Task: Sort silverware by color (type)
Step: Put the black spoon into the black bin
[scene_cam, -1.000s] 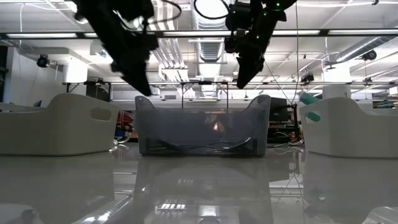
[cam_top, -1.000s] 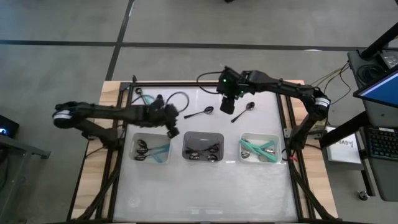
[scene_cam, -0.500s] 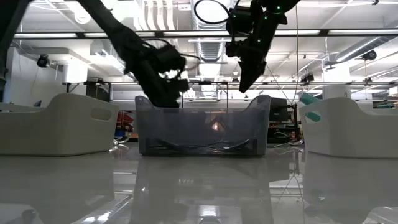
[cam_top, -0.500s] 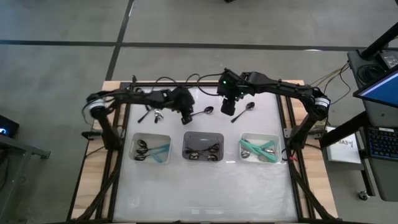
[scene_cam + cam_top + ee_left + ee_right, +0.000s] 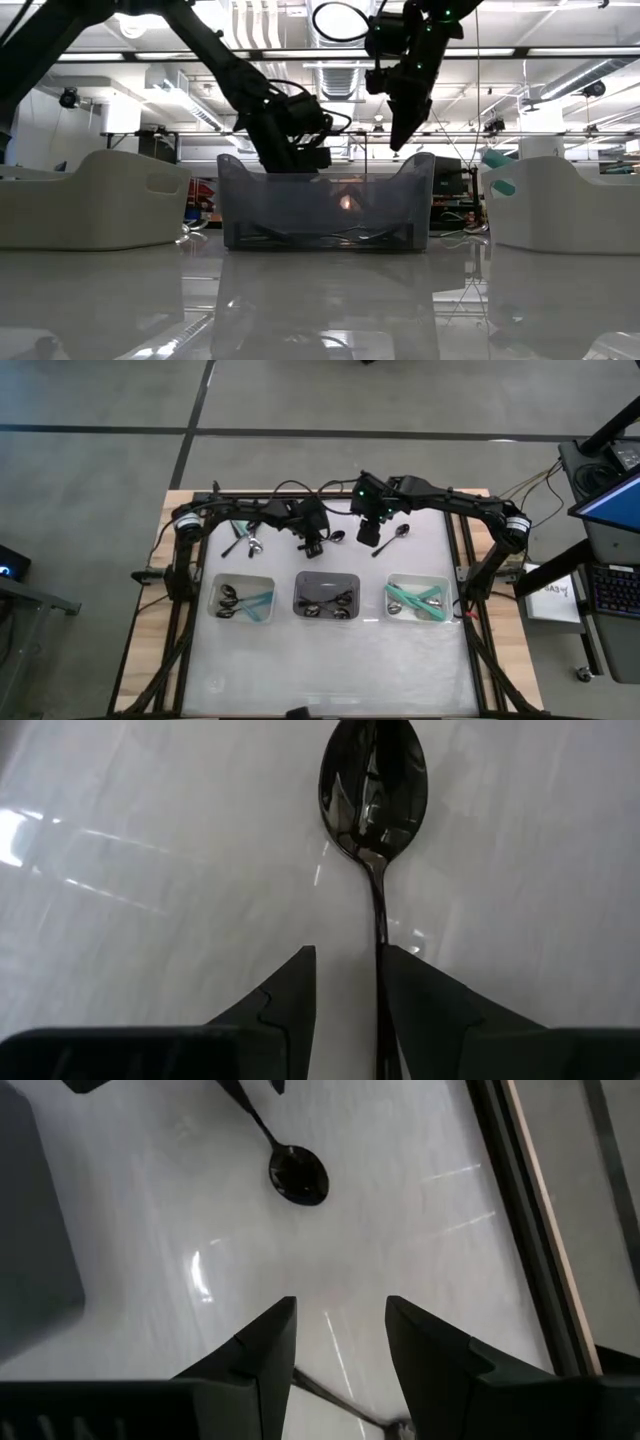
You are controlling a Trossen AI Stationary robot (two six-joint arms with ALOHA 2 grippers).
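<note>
A black spoon (image 5: 331, 538) lies flat on the white table behind the middle tray, with its bowl (image 5: 373, 790) toward the right. My left gripper (image 5: 314, 546) is down at its handle, open, with one finger on each side (image 5: 348, 955). My right gripper (image 5: 368, 538) hangs open above the table (image 5: 340, 1305), between that spoon and a second black spoon (image 5: 392, 538). A black, a silver and a teal-green piece lie at the far left. My left gripper comes from above, pointing down, with the black spoon's handle (image 5: 380, 935) running between its fingertips. The handle lies flat on the table close along the inner edge of one finger (image 5: 420, 995). I cannot tell whether it touches.
Three trays stand in a row nearer the near edge. The left tray (image 5: 245, 578) holds dark, shiny spoons and a green one, the grey middle tray (image 5: 327, 575) holds dark spoons, and the right tray (image 5: 417, 577) holds mint-green ones. Cables (image 5: 285, 490) trail along the far edge.
My left arm has swung from above the left tray toward the far right. It has come down over the black spoon's handle. My right gripper has stayed almost where it was.
</note>
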